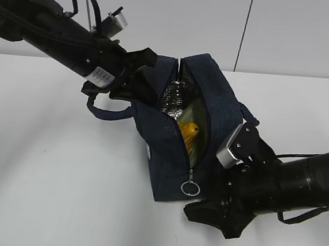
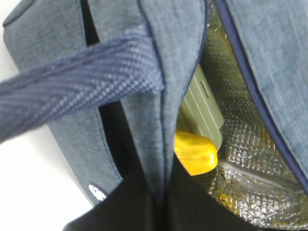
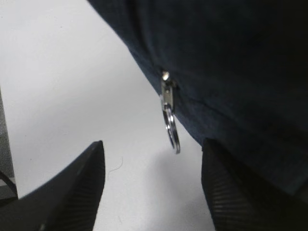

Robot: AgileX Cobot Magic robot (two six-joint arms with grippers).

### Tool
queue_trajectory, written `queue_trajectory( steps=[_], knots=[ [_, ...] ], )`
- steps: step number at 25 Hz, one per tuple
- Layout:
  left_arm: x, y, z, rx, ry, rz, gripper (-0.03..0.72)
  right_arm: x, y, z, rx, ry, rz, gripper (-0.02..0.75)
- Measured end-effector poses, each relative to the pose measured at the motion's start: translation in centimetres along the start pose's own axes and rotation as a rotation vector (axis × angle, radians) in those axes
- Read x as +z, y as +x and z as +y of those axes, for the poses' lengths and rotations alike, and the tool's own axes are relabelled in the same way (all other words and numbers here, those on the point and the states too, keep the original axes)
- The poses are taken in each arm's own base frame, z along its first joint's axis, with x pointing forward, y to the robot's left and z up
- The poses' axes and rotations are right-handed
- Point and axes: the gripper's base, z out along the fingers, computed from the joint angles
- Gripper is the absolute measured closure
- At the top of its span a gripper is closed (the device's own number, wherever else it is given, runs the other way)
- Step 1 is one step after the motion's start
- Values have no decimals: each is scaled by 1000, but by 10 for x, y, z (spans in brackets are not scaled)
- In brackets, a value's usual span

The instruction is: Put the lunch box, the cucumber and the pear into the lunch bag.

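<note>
The navy lunch bag (image 1: 175, 130) stands open on the table and shows its silver lining. Inside it lie the lunch box, seen by its sage-green lid (image 1: 197, 129), and the yellow pear (image 1: 189, 132). Both also show in the left wrist view: the lid (image 2: 202, 108) and the pear (image 2: 195, 153). The cucumber is hidden. My left gripper (image 1: 141, 75) is shut on the bag's left rim (image 2: 161, 144). My right gripper (image 1: 205, 218) is open and empty just below the zipper's ring pull (image 1: 190, 188), which hangs between the open jaws (image 3: 172, 130).
The bag's loop handle (image 2: 72, 91) crosses in front of the left wrist camera, and another handle (image 1: 110, 112) hangs on the bag's right. The bag's small white logo (image 2: 97, 192) is on its left side. A white wall stands behind.
</note>
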Motion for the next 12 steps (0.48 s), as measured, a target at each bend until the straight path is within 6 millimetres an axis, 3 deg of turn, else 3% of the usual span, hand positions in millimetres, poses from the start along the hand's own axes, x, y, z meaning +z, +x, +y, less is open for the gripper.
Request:
queue_trajectory(
  steps=[6, 12],
  knots=[
    [0, 1, 0, 7, -5, 6, 690, 3, -1, -1, 23, -1, -40, 302],
    [0, 1, 1, 9, -6, 10, 690, 3, -2, 0, 25, -14, -58, 494]
  ],
)
